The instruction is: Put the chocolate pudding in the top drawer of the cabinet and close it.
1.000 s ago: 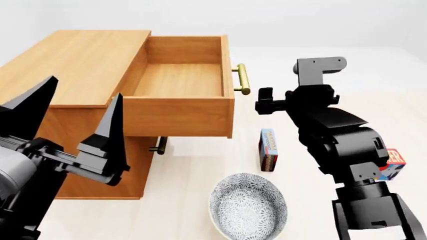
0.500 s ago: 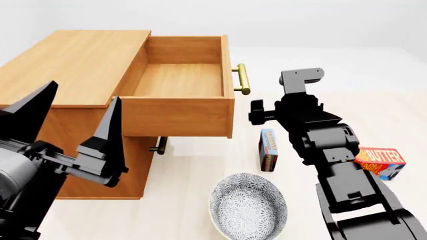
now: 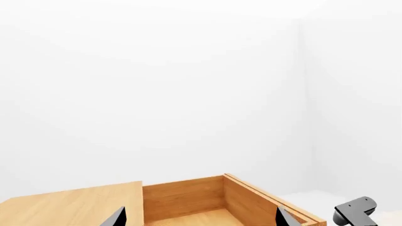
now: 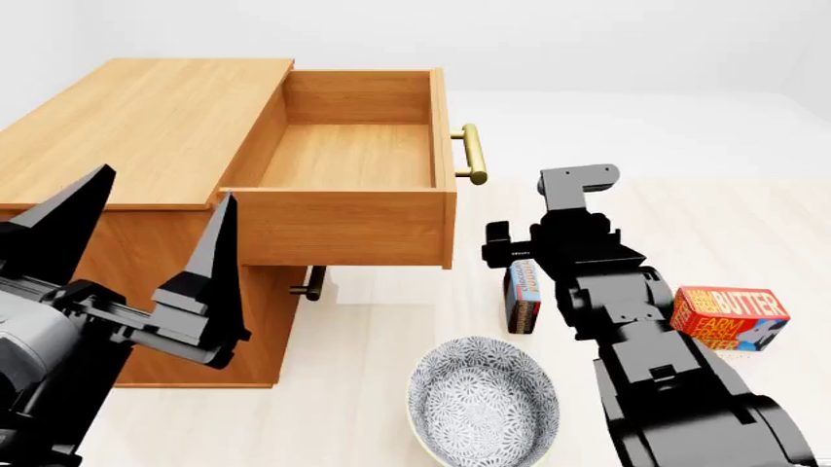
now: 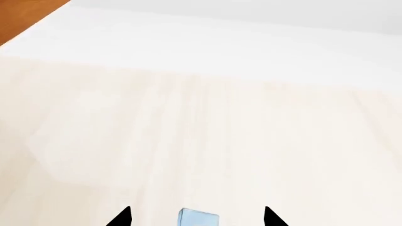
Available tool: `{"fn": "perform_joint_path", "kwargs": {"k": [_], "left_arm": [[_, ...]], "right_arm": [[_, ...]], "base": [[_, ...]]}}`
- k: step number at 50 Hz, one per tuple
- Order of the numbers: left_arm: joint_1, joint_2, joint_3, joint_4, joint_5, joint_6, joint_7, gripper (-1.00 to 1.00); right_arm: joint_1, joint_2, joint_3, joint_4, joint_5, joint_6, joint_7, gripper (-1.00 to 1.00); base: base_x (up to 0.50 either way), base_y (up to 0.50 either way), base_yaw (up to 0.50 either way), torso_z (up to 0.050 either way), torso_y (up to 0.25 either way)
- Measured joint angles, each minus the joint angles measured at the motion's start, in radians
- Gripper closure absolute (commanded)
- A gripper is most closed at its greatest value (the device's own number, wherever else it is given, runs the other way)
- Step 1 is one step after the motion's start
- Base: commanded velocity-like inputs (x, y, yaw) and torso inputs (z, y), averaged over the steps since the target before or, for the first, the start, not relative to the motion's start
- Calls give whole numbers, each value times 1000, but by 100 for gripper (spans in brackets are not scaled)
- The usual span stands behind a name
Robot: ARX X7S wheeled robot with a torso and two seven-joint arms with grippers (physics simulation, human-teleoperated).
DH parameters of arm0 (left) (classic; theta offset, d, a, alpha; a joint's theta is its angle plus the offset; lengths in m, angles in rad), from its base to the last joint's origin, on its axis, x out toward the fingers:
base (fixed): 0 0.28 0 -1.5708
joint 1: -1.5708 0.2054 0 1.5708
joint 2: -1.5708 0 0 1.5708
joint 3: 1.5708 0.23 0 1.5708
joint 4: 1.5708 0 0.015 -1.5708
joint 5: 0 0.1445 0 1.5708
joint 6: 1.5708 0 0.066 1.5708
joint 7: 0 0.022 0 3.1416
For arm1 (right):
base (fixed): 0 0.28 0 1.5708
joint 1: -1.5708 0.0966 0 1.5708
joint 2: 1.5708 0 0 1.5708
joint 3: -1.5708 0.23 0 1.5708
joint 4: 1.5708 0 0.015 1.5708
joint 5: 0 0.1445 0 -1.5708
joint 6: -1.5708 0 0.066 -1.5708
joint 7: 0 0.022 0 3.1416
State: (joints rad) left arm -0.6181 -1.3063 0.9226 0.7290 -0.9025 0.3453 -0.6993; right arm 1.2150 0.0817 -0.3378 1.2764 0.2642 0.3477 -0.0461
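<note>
Though unheld, chocolate pudding [image 5: 198,217] below right claw [image 5: 196,217] tips.

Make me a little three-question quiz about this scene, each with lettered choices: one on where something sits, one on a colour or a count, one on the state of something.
1. Where does the patterned bowl sit?
A. on the cabinet top
B. on the pale floor in front of the cabinet
C. inside the drawer

2. What colour is the drawer's bar handle?
A. brass yellow
B. black
C. blue

3. How is the top drawer right now?
A. shut
B. pulled out and empty
C. pulled out with a box inside

Answers:
1 B: the head view shows it on the floor, below the small blue pudding box.
2 A: it shines golden against the light wood of the cabinet.
3 B: its bare wooden bottom is in plain sight.
</note>
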Motion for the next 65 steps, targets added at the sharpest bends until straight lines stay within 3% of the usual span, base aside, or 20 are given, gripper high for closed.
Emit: {"fn": "perform_joint_path", "kwargs": {"k": [25,65], "left_arm": [[1,16,3,-6,14,-24,7,-100],[25,21,6,-8,31,-21,8,-100]], "right_arm": [[-79,-13,158,29,-127,-80,-36,-100],[-117,-28,292,32,-237,7,-59,-100]], "base": [[0,0,0,0,0],[0,0,0,0,0]]}}
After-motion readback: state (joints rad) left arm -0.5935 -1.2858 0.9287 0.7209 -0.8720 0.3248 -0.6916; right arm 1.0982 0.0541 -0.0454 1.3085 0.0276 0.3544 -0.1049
